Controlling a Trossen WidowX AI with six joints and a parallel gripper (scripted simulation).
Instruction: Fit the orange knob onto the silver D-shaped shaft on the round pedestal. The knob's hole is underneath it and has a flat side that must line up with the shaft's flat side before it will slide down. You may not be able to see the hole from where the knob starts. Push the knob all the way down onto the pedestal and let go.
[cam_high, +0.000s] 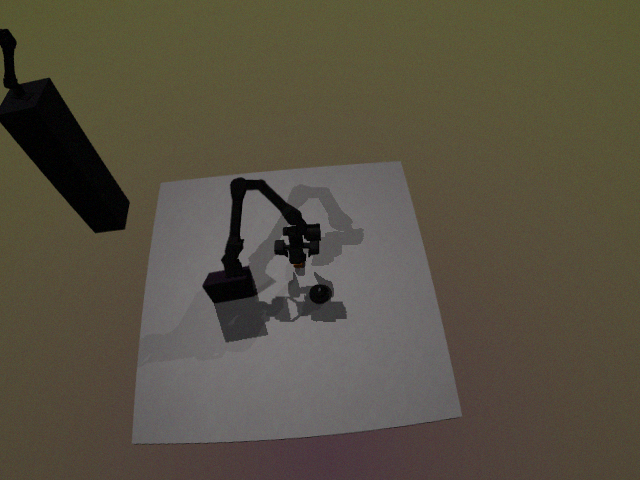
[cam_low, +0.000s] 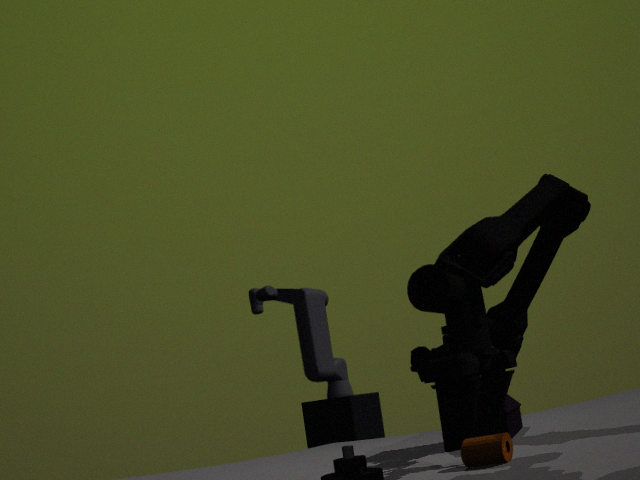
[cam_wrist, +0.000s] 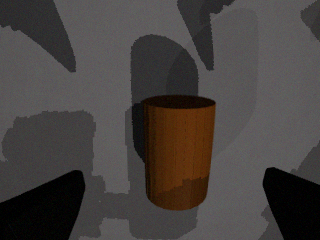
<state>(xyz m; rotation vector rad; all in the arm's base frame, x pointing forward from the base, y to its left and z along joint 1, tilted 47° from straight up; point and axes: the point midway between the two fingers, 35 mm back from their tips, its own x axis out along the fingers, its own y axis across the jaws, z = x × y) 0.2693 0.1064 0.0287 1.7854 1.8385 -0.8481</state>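
Observation:
The orange knob (cam_high: 298, 265) (cam_low: 484, 450) (cam_wrist: 180, 155) lies on its side on the white surface. A dark hole shows in its right-hand end in the exterior view; the hole's flat side cannot be made out. My gripper (cam_high: 297, 252) (cam_wrist: 176, 181) is open and empty above the knob, pointing down. In the wrist view the knob lies between the two fingertips' lines, with a gap on each side. The dark round pedestal (cam_high: 320, 297) (cam_low: 348, 467) stands apart from the knob, its shaft (cam_low: 347, 452) upright. The shaft's flat side cannot be made out.
The arm's base (cam_high: 230, 286) stands on the white surface (cam_high: 361, 372), left of the knob in the top view. A second, grey arm (cam_low: 312, 335) stands on a dark block (cam_low: 341, 418) in the background. Arm shadows fall around the knob and pedestal.

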